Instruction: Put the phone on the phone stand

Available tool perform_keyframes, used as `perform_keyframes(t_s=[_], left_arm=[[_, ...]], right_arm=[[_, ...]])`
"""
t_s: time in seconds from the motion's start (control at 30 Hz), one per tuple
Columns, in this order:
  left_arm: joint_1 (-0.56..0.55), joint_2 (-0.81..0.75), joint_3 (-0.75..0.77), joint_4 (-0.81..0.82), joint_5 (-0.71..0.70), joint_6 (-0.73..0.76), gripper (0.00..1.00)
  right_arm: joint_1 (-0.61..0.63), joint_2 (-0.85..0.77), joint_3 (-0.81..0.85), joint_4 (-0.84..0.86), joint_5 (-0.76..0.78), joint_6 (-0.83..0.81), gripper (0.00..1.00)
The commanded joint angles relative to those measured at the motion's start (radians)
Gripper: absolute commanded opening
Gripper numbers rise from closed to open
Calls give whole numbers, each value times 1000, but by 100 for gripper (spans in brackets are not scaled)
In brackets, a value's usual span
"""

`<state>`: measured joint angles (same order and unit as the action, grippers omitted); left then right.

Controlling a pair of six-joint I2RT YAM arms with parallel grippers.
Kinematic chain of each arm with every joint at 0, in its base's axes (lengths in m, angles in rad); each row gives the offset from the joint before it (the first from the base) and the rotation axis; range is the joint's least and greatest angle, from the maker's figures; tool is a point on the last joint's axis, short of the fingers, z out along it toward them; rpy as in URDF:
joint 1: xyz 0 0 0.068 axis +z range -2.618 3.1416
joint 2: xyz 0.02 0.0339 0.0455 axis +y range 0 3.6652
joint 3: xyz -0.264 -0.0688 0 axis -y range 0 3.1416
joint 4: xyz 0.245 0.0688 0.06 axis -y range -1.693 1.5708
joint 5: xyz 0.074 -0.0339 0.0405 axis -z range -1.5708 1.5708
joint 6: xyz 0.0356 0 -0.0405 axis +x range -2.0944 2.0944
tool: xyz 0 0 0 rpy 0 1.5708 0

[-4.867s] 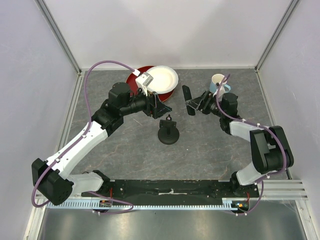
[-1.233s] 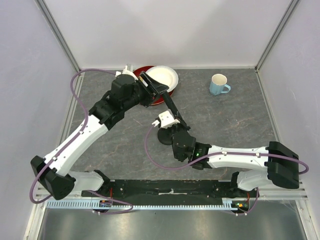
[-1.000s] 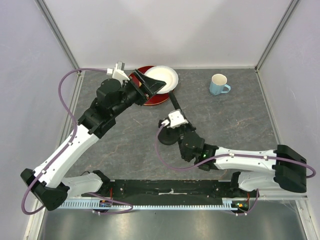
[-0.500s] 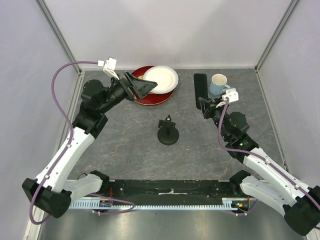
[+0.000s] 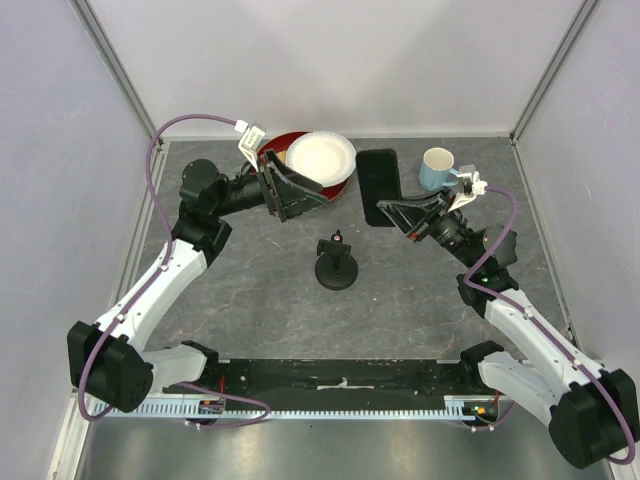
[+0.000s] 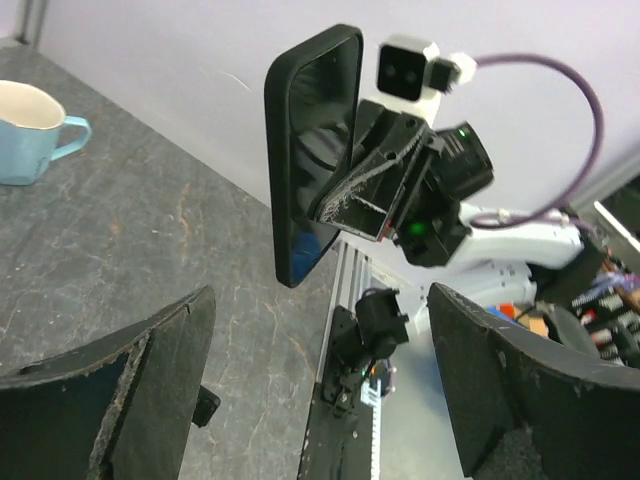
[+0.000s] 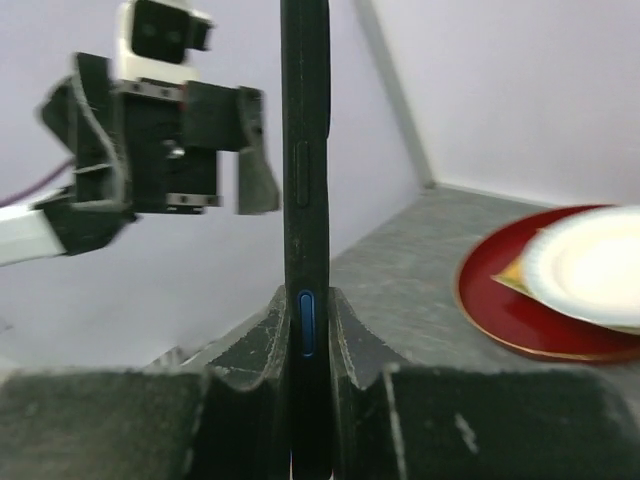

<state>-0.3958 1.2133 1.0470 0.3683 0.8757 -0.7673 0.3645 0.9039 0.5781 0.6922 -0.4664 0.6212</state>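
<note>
Half the job is done, by my reading: the right gripper (image 5: pixel 398 207) is clamped on the phone (image 5: pixel 378 186), held in the air between the white plate (image 5: pixel 322 157) and the blue mug (image 5: pixel 436 167). The phone stand (image 5: pixel 337 263) sits bare, well apart from it — carrying the phone over and seating it are left. The left gripper (image 5: pixel 287 195) hangs with its fingers spread, holding nothing.

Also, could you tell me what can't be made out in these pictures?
Top view: the clamp head of the phone stand is too small to read.
Right wrist view: the phone shows edge-on only, its lower end hidden within the right gripper.
Right wrist view: the red plate is cut by the frame edge and partly covered by the white plate.
</note>
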Motion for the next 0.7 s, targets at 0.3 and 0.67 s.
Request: perform_keyframes(t_s=[0.3,0.67], left_arm=[[9,-77,-157,351,221,30,100],[9,-110,-232,613,269,-98,83]], right_arm=[[92,35,22,333,-354,-7,0],[260,58,88,139,-321,-207,0]])
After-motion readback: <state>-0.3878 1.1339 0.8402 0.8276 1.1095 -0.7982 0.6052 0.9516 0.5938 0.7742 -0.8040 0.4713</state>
